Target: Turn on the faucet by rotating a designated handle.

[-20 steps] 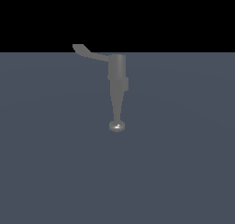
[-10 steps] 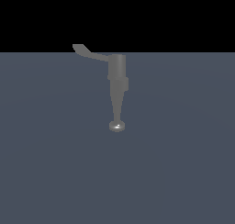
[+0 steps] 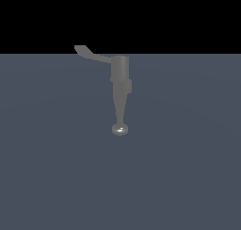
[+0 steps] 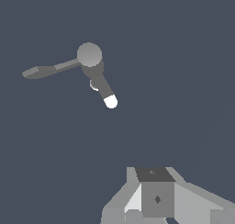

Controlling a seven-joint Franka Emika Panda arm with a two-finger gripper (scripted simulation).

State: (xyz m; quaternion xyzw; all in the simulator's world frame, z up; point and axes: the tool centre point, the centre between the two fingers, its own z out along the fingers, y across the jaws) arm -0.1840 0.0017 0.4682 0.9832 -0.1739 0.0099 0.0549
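Judging by the faucet (image 3: 120,90), nothing is done: we see its handle (image 3: 89,53) untouched at ten o'clock, the end effector (image 4: 158,209) well apart (fingers unseen, state unclear).

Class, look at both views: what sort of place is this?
Probably a bare simulated test scene, not a real kitchen: a lone grey faucet with its handle stands on a plain blue-grey floor under a black backdrop.

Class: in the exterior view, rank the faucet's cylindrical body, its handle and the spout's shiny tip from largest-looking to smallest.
1. Cylindrical body
2. Handle, thinner; it may run partly along the view's depth, so unsure against the body
3. Shiny tip, clearly smallest
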